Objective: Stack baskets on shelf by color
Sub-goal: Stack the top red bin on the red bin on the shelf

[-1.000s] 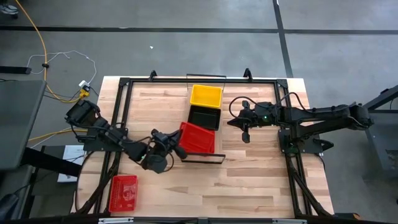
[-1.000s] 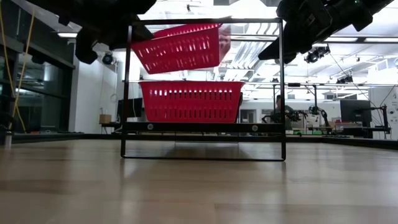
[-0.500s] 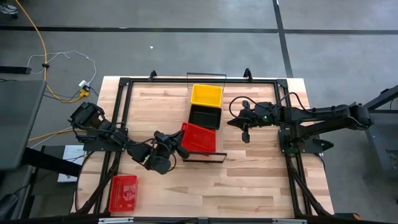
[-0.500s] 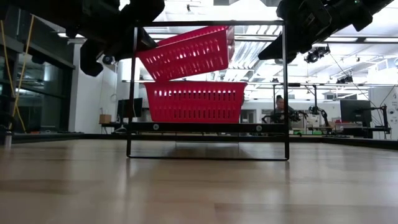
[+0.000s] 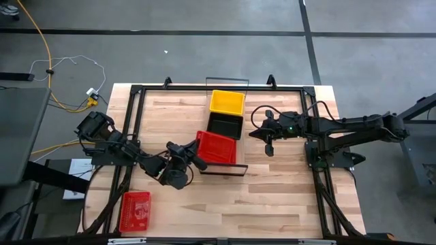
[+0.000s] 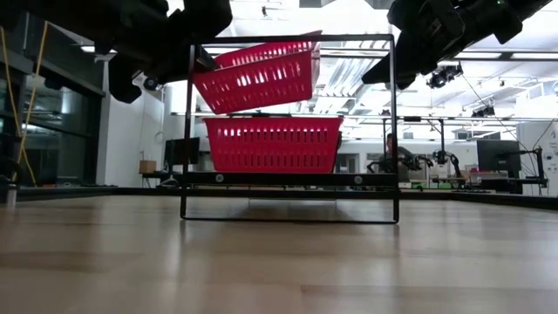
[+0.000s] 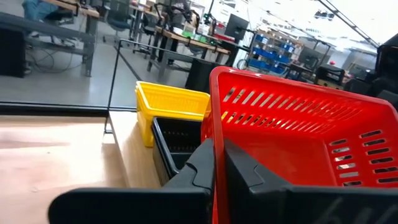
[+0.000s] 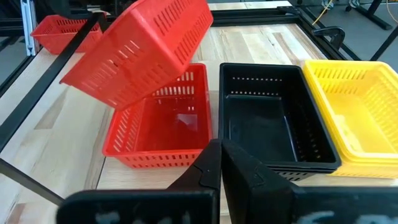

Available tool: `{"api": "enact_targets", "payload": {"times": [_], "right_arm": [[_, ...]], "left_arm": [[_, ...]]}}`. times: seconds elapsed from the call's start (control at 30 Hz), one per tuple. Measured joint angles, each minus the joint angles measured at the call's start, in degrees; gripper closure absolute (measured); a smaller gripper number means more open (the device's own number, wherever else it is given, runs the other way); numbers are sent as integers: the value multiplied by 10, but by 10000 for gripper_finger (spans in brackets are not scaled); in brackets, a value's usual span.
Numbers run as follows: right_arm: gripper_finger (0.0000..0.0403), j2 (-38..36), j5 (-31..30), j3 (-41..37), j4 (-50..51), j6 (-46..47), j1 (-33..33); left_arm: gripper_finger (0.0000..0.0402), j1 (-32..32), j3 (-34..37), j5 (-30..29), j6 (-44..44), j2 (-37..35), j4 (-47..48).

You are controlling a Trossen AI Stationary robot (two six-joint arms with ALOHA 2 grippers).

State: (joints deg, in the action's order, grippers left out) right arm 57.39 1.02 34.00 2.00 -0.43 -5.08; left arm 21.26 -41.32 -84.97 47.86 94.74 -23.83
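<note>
Three baskets [image 5: 225,126] in a row on the shelf [image 5: 235,167] — another tilted above.

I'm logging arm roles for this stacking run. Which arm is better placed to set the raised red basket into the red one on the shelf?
The left. Its gripper grips the rim of the tilted red basket right above the red basket on the shelf. The right gripper hangs empty, shut, beside the black basket.

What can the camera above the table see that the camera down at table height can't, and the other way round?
Only the high view shows the yellow basket, the black basket, and a spare red basket near the table's front corner.

Only the low view shows the gap between the tilted basket and the red basket beneath it.

Both show the left gripper holding that tilted basket.
</note>
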Motion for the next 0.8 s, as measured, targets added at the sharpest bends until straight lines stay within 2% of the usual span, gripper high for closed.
{"api": "enact_targets", "payload": {"times": [0.23, 0.43, 0.67, 0.8], "right_arm": [[403, 0, 0, 0, 0, 0, 0], [403, 0, 0, 0, 0, 0, 0], [403, 0, -14, 0, -1, 0, 0], [403, 0, -15, 0, -1, 0, 0]], "left_arm": [[401, 0, 0, 2, -31, 0, -3], [399, 2, 3, 55, -73, 1, 8], [380, -18, 2, 90, -46, 4, 5], [366, -23, 2, 90, -48, 4, 4]]}}
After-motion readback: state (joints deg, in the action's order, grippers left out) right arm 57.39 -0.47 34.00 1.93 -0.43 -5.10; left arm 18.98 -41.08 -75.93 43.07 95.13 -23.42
